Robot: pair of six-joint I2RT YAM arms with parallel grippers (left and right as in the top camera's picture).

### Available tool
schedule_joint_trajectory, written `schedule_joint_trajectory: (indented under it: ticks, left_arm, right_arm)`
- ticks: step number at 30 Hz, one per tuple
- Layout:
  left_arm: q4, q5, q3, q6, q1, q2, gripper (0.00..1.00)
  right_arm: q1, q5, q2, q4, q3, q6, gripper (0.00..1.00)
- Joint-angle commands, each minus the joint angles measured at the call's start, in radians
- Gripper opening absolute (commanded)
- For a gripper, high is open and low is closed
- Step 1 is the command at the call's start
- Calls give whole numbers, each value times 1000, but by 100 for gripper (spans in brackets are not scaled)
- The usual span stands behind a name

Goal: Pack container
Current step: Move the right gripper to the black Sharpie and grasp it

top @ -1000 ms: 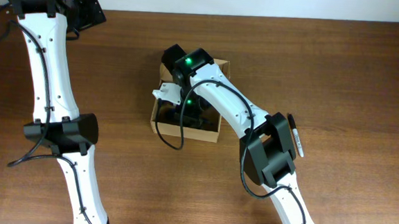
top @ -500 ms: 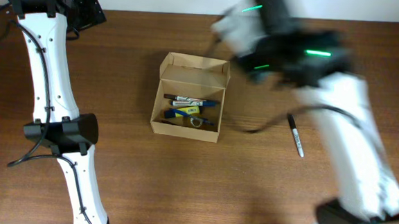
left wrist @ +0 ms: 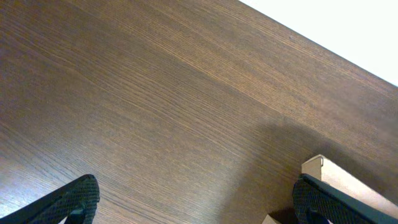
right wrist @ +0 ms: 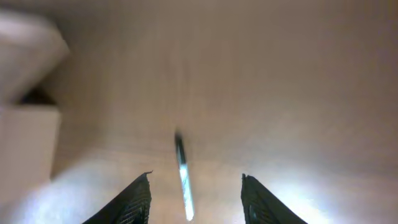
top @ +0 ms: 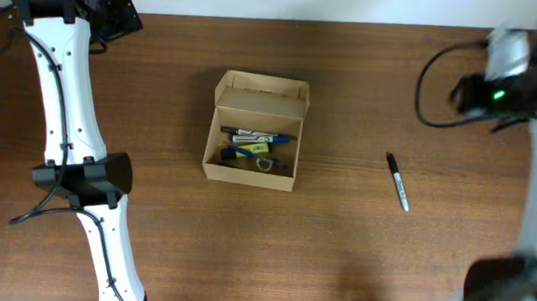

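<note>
The container (top: 254,134) is a small tan cardboard box with its lid flap open at the back, in the middle of the table. Inside lie several markers (top: 258,136) and small items. A black marker (top: 397,182) lies loose on the table to its right. My right gripper (right wrist: 194,198) is open and empty, up in the air, and the marker (right wrist: 183,176) shows between its fingers in the blurred right wrist view. My left gripper (left wrist: 193,199) is open and empty at the far left back; a corner of the container (left wrist: 339,180) shows in its view.
The right arm (top: 525,87) is blurred at the right edge of the overhead view. The left arm (top: 67,91) stands along the left side. The dark wooden table (top: 151,237) ends at a white wall at the back.
The right arm has swung away from over the container to the far right edge, uncovering the open box and its contents. The left arm has not moved.
</note>
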Motion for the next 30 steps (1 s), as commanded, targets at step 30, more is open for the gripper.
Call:
schedule_joint_trajectory:
  ticks: [30]
  left_arm:
    - [1, -15, 14, 9, 4, 2, 100]
  right_arm:
    - [111, 62, 280, 216, -417, -23, 41]
